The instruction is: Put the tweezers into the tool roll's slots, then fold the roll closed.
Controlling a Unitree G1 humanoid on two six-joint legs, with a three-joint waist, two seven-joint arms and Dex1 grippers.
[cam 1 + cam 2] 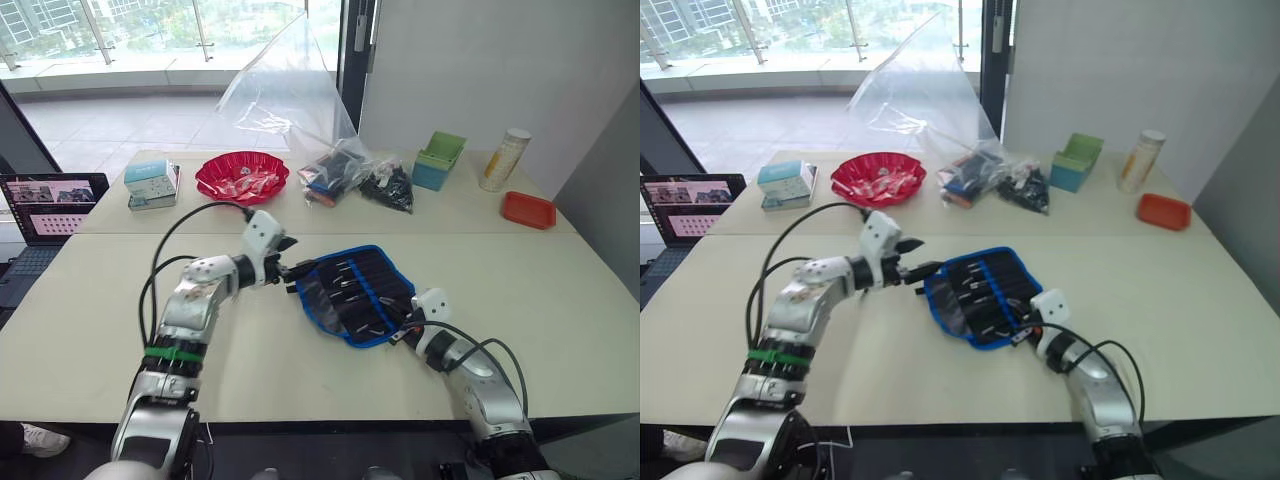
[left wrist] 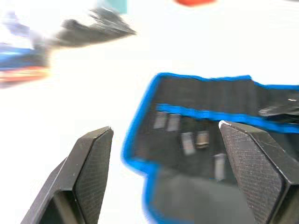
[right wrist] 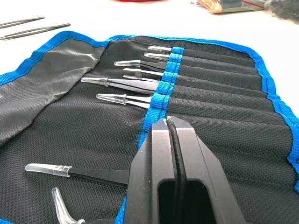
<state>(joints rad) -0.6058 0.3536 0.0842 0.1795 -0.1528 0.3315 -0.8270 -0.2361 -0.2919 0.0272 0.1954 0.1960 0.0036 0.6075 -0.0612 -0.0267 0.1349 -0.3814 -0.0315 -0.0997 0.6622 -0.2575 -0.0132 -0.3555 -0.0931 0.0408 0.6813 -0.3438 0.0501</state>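
The tool roll (image 1: pixel 355 295) lies open in the middle of the table, black with blue edging. Several tweezers (image 3: pixel 128 85) with clear tip caps sit in its slots along the blue band. Two slim pointed pieces (image 3: pixel 32 29), apparently tweezers, lie on the table past the roll's flap. My left gripper (image 1: pixel 292 268) is open at the roll's left edge, and the left wrist view shows the roll (image 2: pixel 205 121) ahead of its spread fingers (image 2: pixel 91 168). At the roll's near right corner my right gripper (image 1: pixel 395 335) is shut, its tip (image 3: pixel 167 122) just over the fabric.
Along the back of the table stand a red bowl (image 1: pixel 242 177), clear plastic bags of dark items (image 1: pixel 345 175), a green box (image 1: pixel 440 160), a tall canister (image 1: pixel 503 160) and a red tray (image 1: pixel 527 210). A small box (image 1: pixel 152 185) and a laptop (image 1: pixel 50 205) are at the far left.
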